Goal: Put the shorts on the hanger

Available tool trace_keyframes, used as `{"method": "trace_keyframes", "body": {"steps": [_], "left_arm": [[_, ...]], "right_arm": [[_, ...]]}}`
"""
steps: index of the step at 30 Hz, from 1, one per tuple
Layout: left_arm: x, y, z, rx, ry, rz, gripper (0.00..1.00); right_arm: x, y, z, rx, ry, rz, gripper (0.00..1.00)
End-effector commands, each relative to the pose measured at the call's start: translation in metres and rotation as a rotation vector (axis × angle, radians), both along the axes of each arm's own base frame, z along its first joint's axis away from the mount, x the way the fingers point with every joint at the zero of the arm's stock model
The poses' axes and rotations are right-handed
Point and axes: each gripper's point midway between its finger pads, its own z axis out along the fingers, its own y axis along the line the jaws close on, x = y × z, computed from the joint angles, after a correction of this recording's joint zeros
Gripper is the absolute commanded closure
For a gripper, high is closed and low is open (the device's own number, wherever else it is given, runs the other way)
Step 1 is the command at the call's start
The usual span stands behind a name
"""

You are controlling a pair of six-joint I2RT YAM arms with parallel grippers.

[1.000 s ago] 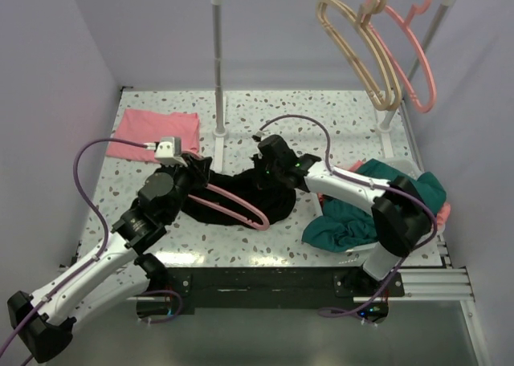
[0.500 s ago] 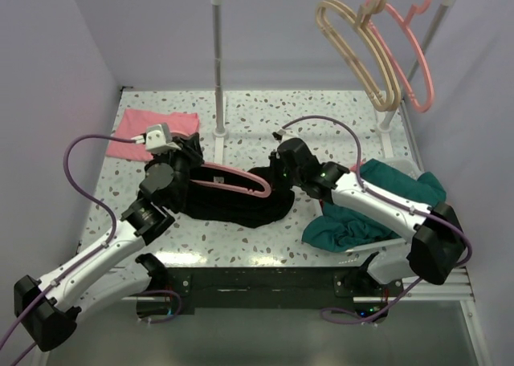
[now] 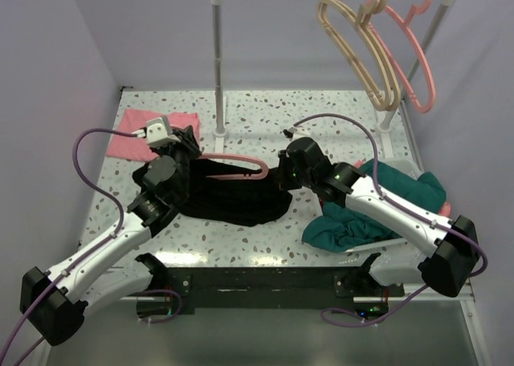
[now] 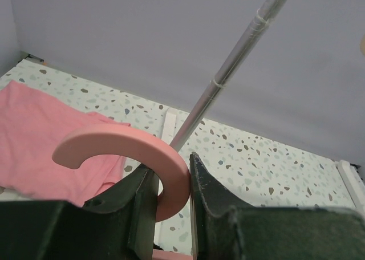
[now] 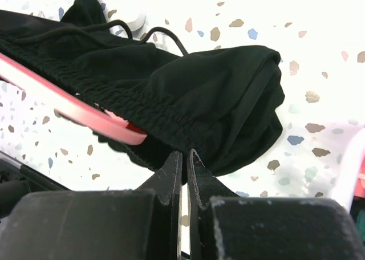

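Spreading over the counter [image 3: 321, 117], the black shorts [image 3: 233, 197] lie with the pink hanger [image 3: 233, 156] partly tucked under their waistband. The left tool [image 4: 171, 169] is clamped on the hanger's hook; the right tool [image 5: 183, 154] is pinched together on the shorts' edge. Best to draw the waistband taut along the hanger arm while 1 tool anchors the hook.

Left arm [image 3: 104, 250] and right arm [image 3: 393, 209]: white link shells, black joint housings. One purple cable [image 3: 75, 153] loops along each arm. A white camera block [image 3: 154, 131] sits on the left wrist. Both bases bolt to a black plate [image 3: 265, 284] at 6 o'clock. Left tool [image 4: 171, 171] and right tool [image 5: 183, 157]: matte black fingers, scuffed edges.
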Motion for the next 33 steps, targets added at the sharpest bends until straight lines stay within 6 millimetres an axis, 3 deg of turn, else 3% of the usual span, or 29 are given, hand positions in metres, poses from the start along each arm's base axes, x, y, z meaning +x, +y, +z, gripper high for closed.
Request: {"method": "trace_keyframes", "body": {"steps": [1,6,7,9,11,17,18,19,21,22,24,25,28,29,30,33], "left_arm": [[0.001,0.021,0.022,0.034,-0.043,0.088,1.00],[0.003,0.016,0.021,0.035,-0.041,0.073,1.00],[0.003,0.013,0.022,0.028,-0.044,0.061,1.00],[0.003,0.006,0.025,0.021,-0.045,0.042,1.00],[0.003,-0.001,0.026,0.022,-0.038,0.029,1.00],[-0.002,-0.016,0.060,-0.014,-0.049,-0.004,1.00],[-0.003,-0.018,0.075,-0.026,-0.064,-0.012,1.00],[-0.003,-0.019,0.078,-0.014,-0.054,-0.014,1.00],[0.000,-0.025,0.099,-0.014,-0.060,-0.032,1.00],[0.000,-0.027,0.098,0.014,-0.031,-0.042,1.00],[0.000,-0.032,0.120,0.008,-0.046,-0.067,1.00],[0.000,-0.033,0.122,0.023,-0.035,-0.074,1.00],[0.000,-0.036,0.134,0.075,0.001,-0.093,1.00],[-0.002,-0.037,0.149,0.069,-0.013,-0.107,1.00],[-0.002,-0.040,0.146,0.096,0.009,-0.126,1.00],[-0.010,-0.051,0.160,0.124,-0.009,-0.223,1.00]], "right_arm": [[0.007,-0.015,0.035,-0.028,-0.060,-0.048,1.00],[0.009,-0.008,0.063,0.002,-0.083,-0.022,1.00],[0.010,-0.003,0.074,0.023,-0.094,-0.009,1.00],[0.008,0.006,0.076,0.029,-0.069,0.015,1.00],[0.011,0.019,0.098,0.051,-0.096,0.036,1.00],[0.004,0.064,0.139,0.057,-0.169,0.103,1.00],[0.003,0.066,0.146,0.061,-0.178,0.112,1.00],[0.006,0.068,0.166,0.088,-0.210,0.105,1.00],[0.008,0.073,0.175,0.091,-0.221,0.104,1.00],[0.010,0.074,0.194,0.117,-0.250,0.101,1.00],[0.012,0.077,0.200,0.108,-0.257,0.102,1.00],[0.012,0.077,0.217,0.131,-0.284,0.101,1.00],[0.010,0.071,0.232,0.131,-0.320,0.116,1.00],[0.005,0.071,0.236,0.139,-0.331,0.140,0.99],[0.001,0.066,0.241,0.132,-0.363,0.172,0.83],[-0.015,0.057,0.256,0.121,-0.450,0.283,0.60]]}}
